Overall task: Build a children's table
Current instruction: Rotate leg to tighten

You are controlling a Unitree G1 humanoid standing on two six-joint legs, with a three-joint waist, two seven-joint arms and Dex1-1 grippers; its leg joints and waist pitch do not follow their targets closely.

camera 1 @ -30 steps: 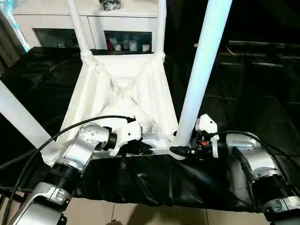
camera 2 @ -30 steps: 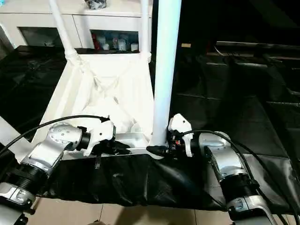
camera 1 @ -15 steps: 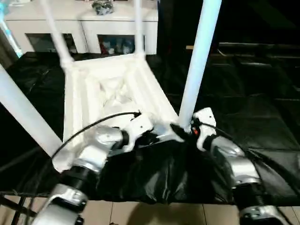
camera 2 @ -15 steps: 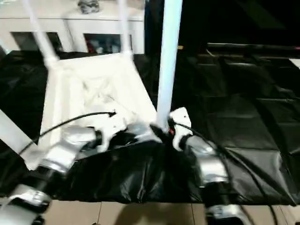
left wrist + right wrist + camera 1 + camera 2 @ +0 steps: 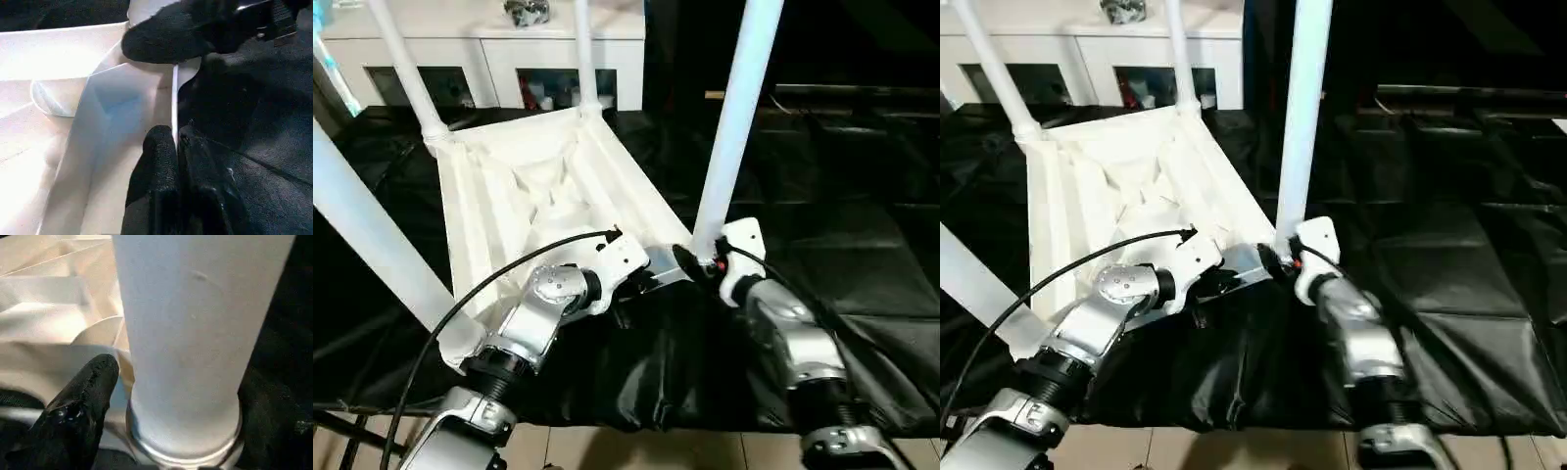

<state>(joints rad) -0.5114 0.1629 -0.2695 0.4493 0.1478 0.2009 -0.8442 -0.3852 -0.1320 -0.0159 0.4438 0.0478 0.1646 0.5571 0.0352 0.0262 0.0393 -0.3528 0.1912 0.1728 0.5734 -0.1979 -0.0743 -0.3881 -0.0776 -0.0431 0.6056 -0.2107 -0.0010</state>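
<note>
The tabletop (image 5: 548, 186) lay upside down in the middle left of the frame, on a surface (image 5: 862, 225) covered with black sheet. Four legs stood up from its corners; the near right leg (image 5: 736, 117) sat in its socket. The left end effector (image 5: 175, 147) was closed tight on the thin near rim of the tabletop. The right end effector (image 5: 697, 264) was at the base of that leg, one finger (image 5: 80, 401) beside it; how far it was open I cannot tell. A white cabinet (image 5: 499, 59) stood behind.
</note>
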